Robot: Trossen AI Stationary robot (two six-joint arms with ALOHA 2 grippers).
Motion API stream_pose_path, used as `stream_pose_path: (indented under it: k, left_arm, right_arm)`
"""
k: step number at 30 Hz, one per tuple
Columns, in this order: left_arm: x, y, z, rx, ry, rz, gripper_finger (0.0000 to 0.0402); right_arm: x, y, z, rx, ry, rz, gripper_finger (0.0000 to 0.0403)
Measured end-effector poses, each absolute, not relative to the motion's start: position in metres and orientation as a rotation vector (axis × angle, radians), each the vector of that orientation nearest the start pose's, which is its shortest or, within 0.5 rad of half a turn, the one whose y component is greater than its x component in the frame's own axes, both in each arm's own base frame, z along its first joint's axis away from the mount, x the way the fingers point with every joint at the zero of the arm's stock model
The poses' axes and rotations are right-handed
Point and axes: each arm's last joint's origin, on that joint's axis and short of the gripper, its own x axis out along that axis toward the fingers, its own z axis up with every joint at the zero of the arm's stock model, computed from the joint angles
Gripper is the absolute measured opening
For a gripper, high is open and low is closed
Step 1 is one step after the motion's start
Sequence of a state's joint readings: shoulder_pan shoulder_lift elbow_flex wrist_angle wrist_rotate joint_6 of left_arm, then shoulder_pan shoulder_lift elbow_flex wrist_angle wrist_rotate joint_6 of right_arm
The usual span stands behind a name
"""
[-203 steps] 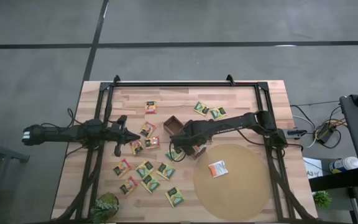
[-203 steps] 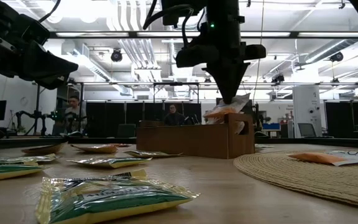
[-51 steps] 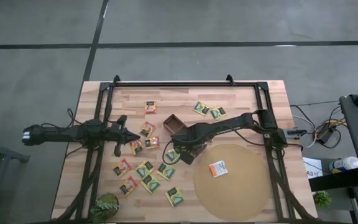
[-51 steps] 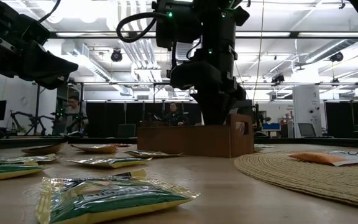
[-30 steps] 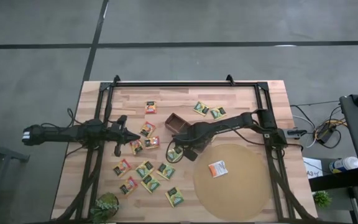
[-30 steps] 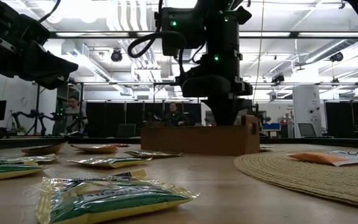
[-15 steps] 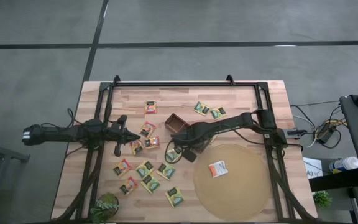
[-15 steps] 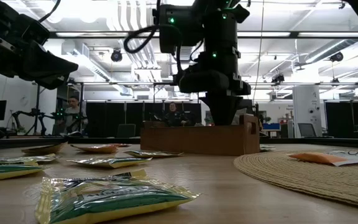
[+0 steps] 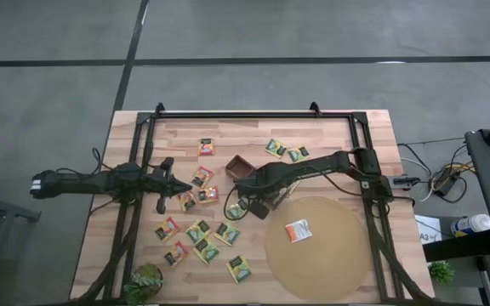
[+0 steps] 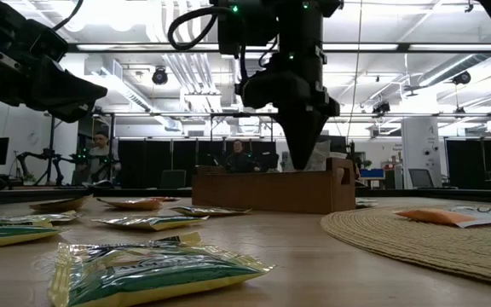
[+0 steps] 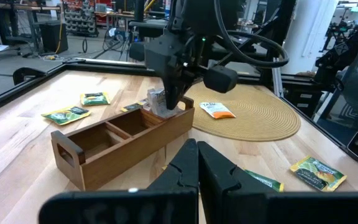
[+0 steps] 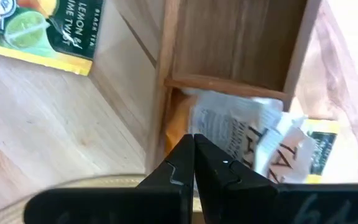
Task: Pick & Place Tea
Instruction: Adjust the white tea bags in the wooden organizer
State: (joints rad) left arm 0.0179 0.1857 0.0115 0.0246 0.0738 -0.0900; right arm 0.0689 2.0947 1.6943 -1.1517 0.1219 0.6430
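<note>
A brown wooden box (image 11: 123, 146) lies mid-table, and tea sachets (image 11: 156, 102) stand crumpled in its end compartment. One white sachet (image 12: 241, 134) with an orange one beside it shows under my right gripper (image 12: 194, 142). That gripper is shut and points down at the compartment's rim (image 10: 301, 164). A sachet corner (image 10: 319, 155) sticks up beside its tip. Several green-yellow and orange-red sachets (image 9: 199, 230) lie flat on the table. My left gripper (image 11: 197, 155) waits shut, level, at the table's left (image 9: 177, 187). My right gripper's shut fingertips (image 11: 169, 104) stand from above right at the sachets sticking out of the box's end compartment. Nothing is pinched between them. I cannot tell whether they touch the upstanding sachet.
A big round tan mat (image 9: 330, 259) lies at the near right with one white-orange sachet (image 9: 297, 229) on it. A small green plant (image 9: 145, 283) stands at the near left corner. Black frame rails (image 9: 253, 115) run along the table's far and side edges.
My right gripper has come down to the box's end compartment, staying shut. Its tip now shows at rim height, and a sachet corner shows above the rim beside it. The box has shifted slightly.
</note>
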Motion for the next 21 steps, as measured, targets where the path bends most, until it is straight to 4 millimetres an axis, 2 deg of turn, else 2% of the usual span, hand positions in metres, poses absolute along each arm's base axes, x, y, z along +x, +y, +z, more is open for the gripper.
stream_pose_path:
  k: [4,13,16,21]
  left_arm:
    - [0.108,0.000,0.154,-0.097,0.152,-0.049,0.0000]
    - [0.108,0.000,0.155,-0.096,0.152,-0.049,0.0000]
    - [0.108,0.000,0.154,-0.096,0.152,-0.049,0.0000]
    - [0.108,0.000,0.154,-0.097,0.153,-0.049,0.0000]
  right_arm:
    - [0.397,0.024,0.206,0.361,1.461,-0.531,0.0008]
    - [0.379,0.017,0.253,0.358,1.321,-0.560,0.0008]
    - [0.372,0.011,0.259,0.356,1.309,-0.598,0.0008]
    - [0.362,-0.001,0.248,0.356,1.349,-0.668,0.0008]
